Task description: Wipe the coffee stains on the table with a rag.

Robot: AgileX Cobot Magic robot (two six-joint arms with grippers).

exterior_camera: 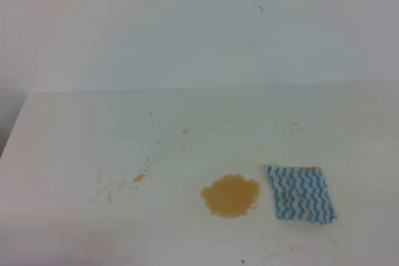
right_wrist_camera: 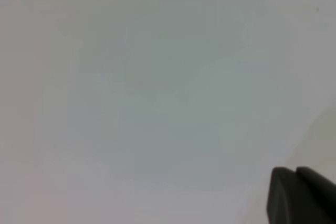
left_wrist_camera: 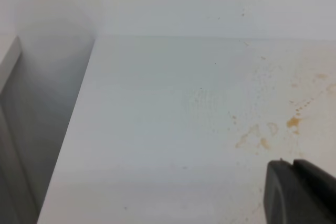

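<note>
Exterior high view takes in a wide, flat white tabletop (exterior_camera: 75, 216) with faint brownish speckles. Nearest the camera lies the roundish orange-brown coffee stain (exterior_camera: 230, 195), a wet-looking blotch with wavy edges. Just to the right of the stain, close but not touching it, lies the small rectangular white rag with blue wavy zigzag stripes (exterior_camera: 301, 194), flat on the table and slightly skewed. Left of the stain sit a small orange speck (exterior_camera: 138, 178) and paler smears. Beyond the stain, a thin trail of tiny marks arcs across the tabletop toward the plain pale wall (exterior_camera: 187, 29) that meets the table's far edge. No writing or label can be read anywhere.

Neither arm appears in this view. In the left wrist view, the dark matte left gripper (left_wrist_camera: 299, 192) shows only at the lower right corner, over the table near the orange specks; its two parts appear pressed together. In the right wrist view, the dark right gripper (right_wrist_camera: 299, 195) sits at the lower right corner against a blurred pale surface, its jaws closed, holding nothing visible.
</note>
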